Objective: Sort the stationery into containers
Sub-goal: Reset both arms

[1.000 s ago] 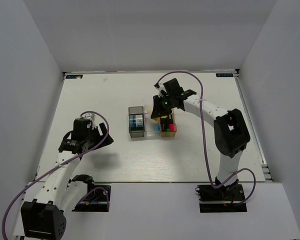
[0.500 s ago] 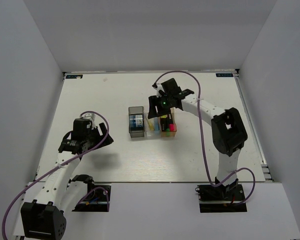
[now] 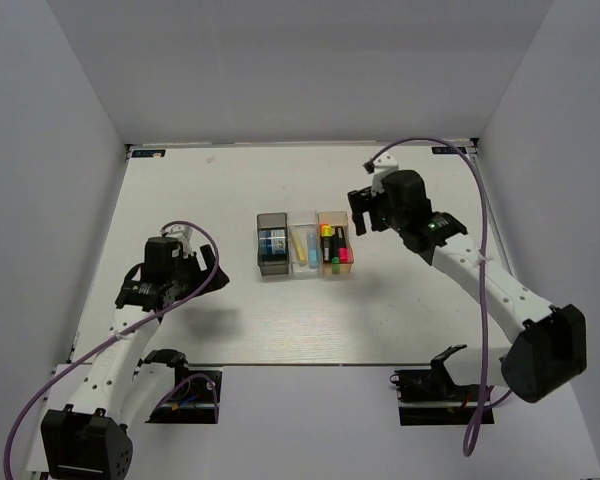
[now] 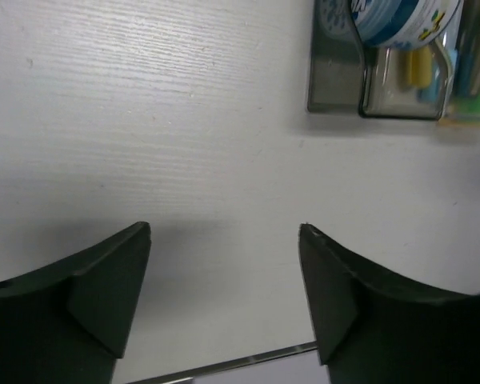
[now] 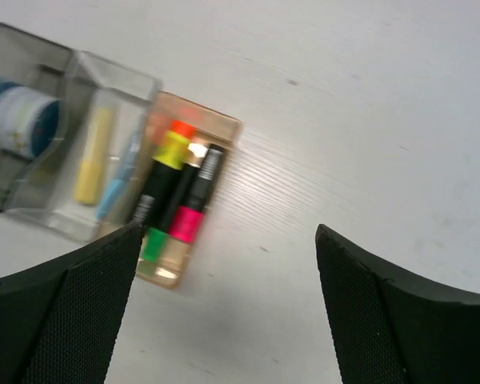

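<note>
White table (image 3: 280,320) (wood-grained, seemingly), pale walls (image 3: 300,70)

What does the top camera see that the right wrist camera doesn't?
Only the top view shows the left arm, the right arm and the table out to its edges. Only the right wrist view shows the right gripper from inside, open, and that the blue-white roll is round. Both show the grey bin, clear bin and orange bin, the highlighters, a yellow stick and a blue stick.
</note>
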Motion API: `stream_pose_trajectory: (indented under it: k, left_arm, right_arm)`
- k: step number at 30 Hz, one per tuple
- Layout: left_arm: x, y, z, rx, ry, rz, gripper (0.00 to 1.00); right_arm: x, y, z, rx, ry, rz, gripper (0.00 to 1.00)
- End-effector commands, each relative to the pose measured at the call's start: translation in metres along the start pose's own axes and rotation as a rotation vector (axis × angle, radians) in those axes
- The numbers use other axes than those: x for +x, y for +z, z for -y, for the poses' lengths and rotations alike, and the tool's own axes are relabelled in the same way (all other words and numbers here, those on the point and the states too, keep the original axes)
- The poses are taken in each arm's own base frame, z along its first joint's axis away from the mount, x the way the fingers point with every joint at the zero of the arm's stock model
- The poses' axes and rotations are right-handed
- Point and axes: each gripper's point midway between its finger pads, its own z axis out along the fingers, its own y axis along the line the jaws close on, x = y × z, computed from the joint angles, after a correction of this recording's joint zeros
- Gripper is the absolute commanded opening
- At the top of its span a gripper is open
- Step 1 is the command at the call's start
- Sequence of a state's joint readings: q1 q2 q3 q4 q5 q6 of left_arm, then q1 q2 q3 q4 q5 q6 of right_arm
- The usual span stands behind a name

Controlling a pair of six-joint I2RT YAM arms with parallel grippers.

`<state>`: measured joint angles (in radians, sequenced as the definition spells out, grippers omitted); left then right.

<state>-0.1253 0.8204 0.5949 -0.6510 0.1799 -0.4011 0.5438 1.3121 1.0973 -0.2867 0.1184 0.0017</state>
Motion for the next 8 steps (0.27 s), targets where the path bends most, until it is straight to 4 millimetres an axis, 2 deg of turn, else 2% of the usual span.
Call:
stream_pose_trajectory:
  k: [1,3,4,6,8]
  left_arm:
    - [-0.003,-0.003,0.004,0.033,0.006,0.019,0.97]
    - [-0.004,-0.004,0.005,0.038,0.016,0.027,1.00]
    - [-0.004,-0.004,0.007,0.047,0.019,0.031,1.00]
    - [-0.003,-0.004,0.008,0.055,0.018,0.030,1.00]
    - [-0.006,-0.004,0.009,0.061,0.021,0.040,1.00]
  right_arm:
    - [0.022,-0.016,0.041,0.203,-0.055,-0.046,0.90]
    - [0.037,-0.029,0.055,0.274,-0.076,-0.072,0.90]
    - [0.033,-0.042,0.060,0.297,-0.101,-0.045,0.90]
    - [0.055,-0.047,0.066,0.310,-0.149,-0.088,0.90]
    - [0.058,-0.060,0.067,0.323,-0.145,-0.061,0.90]
